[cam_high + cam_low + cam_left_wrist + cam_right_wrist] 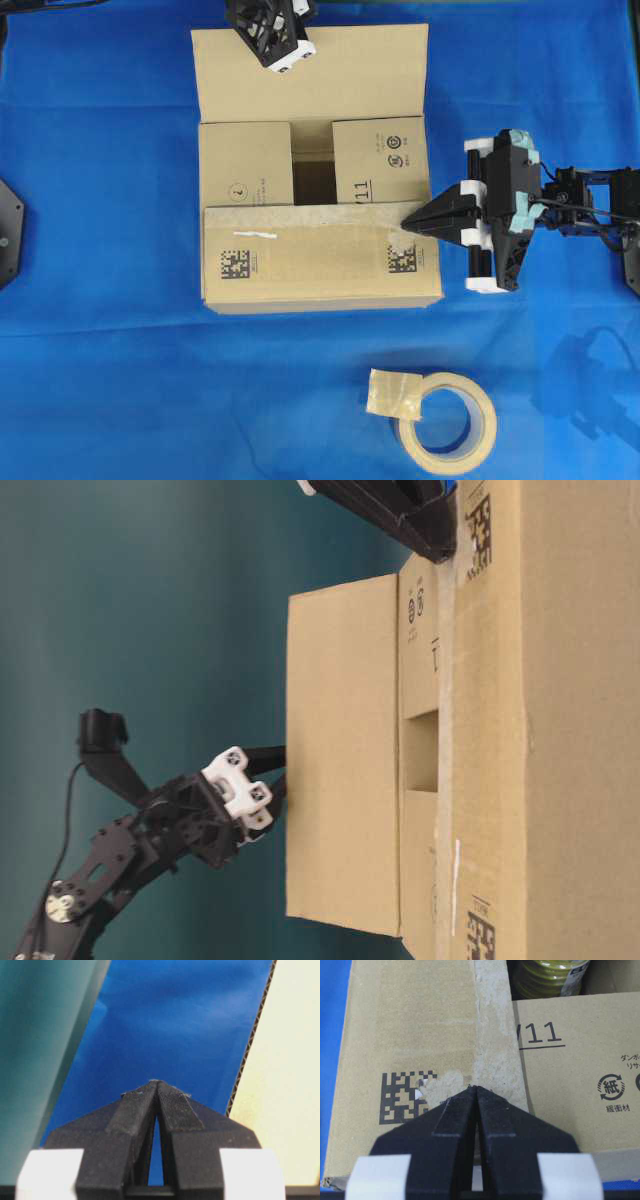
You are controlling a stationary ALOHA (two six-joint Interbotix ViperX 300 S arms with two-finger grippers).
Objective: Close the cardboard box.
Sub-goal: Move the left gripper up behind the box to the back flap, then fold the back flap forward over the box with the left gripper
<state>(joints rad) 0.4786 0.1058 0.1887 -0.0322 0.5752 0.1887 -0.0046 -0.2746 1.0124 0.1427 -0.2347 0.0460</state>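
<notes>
Blue cloth, cardboard box contents mostly hidden

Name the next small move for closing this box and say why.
Probably push the left hand forward against the upright far flap to fold it down. That flap is the only one still standing; the near flap lies flat under the shut right hand.

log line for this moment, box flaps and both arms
cardboard box: near long flap folded down, two short flaps in, far long flap up | right gripper: jaws shut, tip on near flap | left gripper: jaws shut, behind far flap
</notes>
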